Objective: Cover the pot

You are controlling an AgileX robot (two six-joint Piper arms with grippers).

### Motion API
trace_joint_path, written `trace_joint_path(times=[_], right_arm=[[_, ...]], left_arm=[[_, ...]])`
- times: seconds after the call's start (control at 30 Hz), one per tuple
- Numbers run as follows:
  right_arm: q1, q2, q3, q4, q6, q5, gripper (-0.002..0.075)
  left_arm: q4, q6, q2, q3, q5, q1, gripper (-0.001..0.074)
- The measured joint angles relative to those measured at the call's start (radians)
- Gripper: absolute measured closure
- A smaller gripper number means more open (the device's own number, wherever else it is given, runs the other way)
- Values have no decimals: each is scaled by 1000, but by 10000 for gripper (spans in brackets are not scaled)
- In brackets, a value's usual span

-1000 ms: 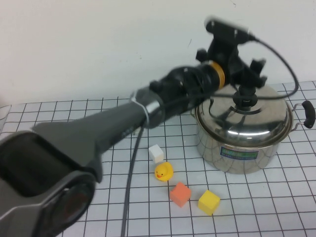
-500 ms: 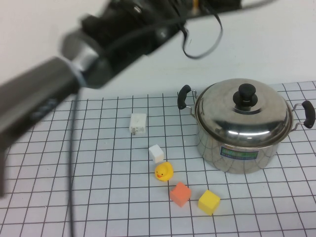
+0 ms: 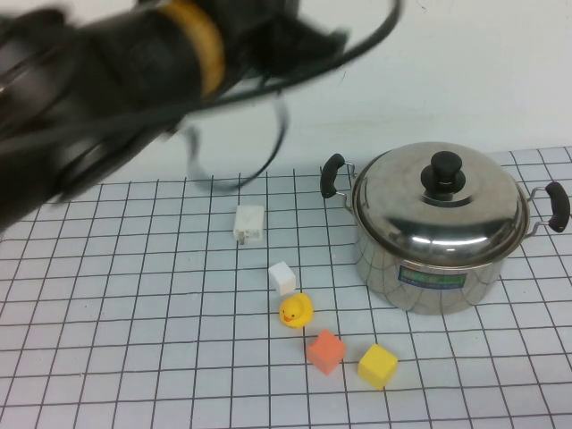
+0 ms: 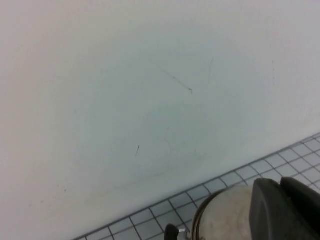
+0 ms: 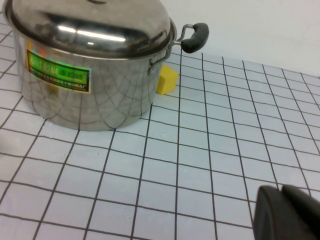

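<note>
One pot (image 3: 438, 259) stands on the worktop (image 3: 134, 340), wearing one lid (image 3: 438, 201) with a single black knob (image 3: 446, 167); two black side handles (image 3: 332, 175) flank it. Left of the pot lie five small things: one white plug-like block (image 3: 248, 222), one white cube (image 3: 282, 278), one yellow duck (image 3: 296, 311), one orange cube (image 3: 325, 350) and one yellow cube (image 3: 377, 365). Two grippers are present: the left gripper (image 4: 287, 210), raised well above the pot, and the right gripper (image 5: 287, 212), low beside the pot.

The pot (image 3: 438, 259) bears a blue-green label (image 3: 433, 278), but its print is too small to read
</note>
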Motion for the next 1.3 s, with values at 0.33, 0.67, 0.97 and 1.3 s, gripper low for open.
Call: trace_joint_path(times=[0.33,0.67,0.97,1.3], right_arm=[[0,0,0,0,0,0,717],[0,0,0,0,0,0,717],[0,0,0,0,0,0,717],[0,0,0,0,0,0,717]], left_arm=[[-20,-4,-222,249,-2,0,736],[-23,-4,-204,266,2,0,736],[-67,7,-253,266,52,0,736],[-321,294,-637,456,68,121,736]])
